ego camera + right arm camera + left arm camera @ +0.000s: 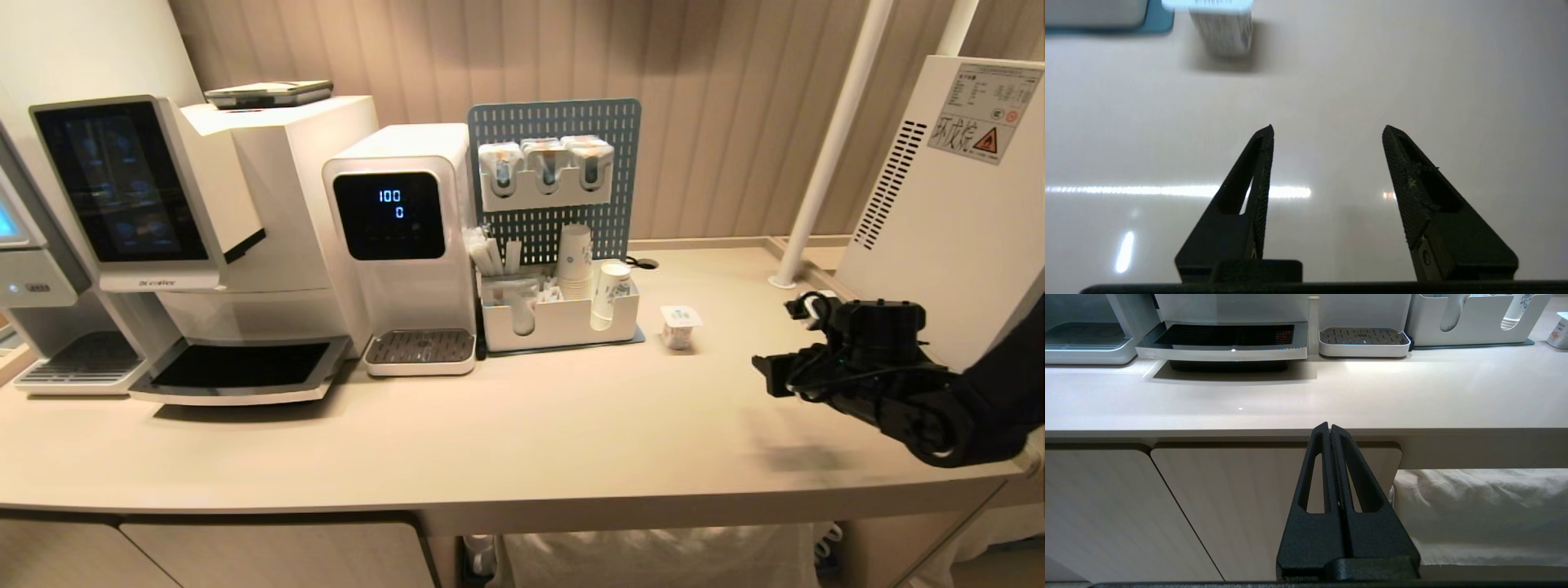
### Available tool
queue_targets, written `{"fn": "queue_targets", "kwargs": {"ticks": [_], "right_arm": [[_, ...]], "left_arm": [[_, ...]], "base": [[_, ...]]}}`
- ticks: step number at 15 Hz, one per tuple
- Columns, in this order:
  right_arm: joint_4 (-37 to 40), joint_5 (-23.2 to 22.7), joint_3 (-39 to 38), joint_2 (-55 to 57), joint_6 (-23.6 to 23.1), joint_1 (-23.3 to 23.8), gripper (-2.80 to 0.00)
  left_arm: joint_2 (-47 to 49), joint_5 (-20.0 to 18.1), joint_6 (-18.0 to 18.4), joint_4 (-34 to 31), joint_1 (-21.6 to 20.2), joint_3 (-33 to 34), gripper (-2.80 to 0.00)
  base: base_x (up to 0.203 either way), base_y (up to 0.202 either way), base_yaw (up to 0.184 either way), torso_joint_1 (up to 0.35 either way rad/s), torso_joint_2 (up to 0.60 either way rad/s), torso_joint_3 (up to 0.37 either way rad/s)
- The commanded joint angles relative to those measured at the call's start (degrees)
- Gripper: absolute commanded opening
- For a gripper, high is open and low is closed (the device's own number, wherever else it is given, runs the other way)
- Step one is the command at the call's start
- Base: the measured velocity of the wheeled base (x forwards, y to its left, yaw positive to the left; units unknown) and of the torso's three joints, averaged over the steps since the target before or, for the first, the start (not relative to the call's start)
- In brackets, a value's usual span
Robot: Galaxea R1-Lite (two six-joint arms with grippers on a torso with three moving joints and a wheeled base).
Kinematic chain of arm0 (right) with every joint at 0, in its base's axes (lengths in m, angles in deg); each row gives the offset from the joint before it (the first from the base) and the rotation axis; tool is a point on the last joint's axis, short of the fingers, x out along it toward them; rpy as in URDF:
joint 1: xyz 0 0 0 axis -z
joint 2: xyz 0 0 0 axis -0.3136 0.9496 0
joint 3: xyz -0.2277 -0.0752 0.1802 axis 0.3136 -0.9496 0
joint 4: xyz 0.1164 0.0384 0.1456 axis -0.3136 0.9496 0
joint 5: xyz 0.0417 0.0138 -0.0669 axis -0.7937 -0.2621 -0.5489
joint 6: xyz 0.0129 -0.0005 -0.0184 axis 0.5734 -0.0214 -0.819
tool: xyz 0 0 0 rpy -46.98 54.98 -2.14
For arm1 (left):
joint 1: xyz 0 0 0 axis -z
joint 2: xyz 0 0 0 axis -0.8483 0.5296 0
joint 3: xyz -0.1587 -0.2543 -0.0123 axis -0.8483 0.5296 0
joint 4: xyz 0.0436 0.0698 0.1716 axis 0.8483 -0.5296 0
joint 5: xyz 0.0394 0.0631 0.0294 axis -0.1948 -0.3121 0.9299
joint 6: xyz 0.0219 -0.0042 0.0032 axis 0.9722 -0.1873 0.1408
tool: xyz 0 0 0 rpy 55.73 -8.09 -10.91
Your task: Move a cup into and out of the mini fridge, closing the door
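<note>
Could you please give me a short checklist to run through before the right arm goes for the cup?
1. Cup upright on the counter, lid on: ok.
2. Right pincer open, nothing between its fingers: ok.
3. Bare counter between right pincer and cup: ok.
4. Left pincer shut, parked below the counter edge, out of the way: ok.
5. Fridge door open for loading: cannot tell, only its side shows.
6. Organizer beside the cup, apart from it: ok.

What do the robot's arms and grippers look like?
Both are matte black. The right arm is chunky, with thin black cables looped over its wrist. The right gripper has two pointed triangular fingers with a long slot in each and rough ridged inner faces. The left gripper has the same slotted triangular shape.
</note>
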Motion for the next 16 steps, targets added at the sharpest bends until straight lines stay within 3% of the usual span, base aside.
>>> {"fn": "queue_targets", "kwargs": {"ticks": [1, 4, 9, 16], "right_arm": [[-2.98, 1.09, 9.24, 10.68, -0.78, -1.23, 0.0], [2.94, 1.71, 16.02, 12.69, -1.26, -3.86, 0.0], [4.44, 1.98, 18.34, 14.3, -1.27, -5.23, 0.0], [13.78, 2.06, 34.5, 21.92, -0.73, -5.81, 0.0]], "left_arm": [[0.09, 0.02, -0.03, 0.0, -0.01, 0.09, -2.8], [0.09, 0.02, -0.03, 0.0, -0.01, 0.09, -2.8], [0.09, 0.02, -0.12, 0.0, -0.01, 0.09, -2.8], [0.09, 0.02, -0.38, 0.0, -0.01, 0.09, -2.8]], "base": [[0.0, 0.0, 0.0, 0.0, 0.0, 0.0], [0.0, 0.0, 0.0, 0.0, 0.0, 0.0], [0.0, 0.0, 0.0, 0.0, 0.0, 0.0], [0.0, 0.0, 0.0, 0.0, 0.0, 0.0]]}}
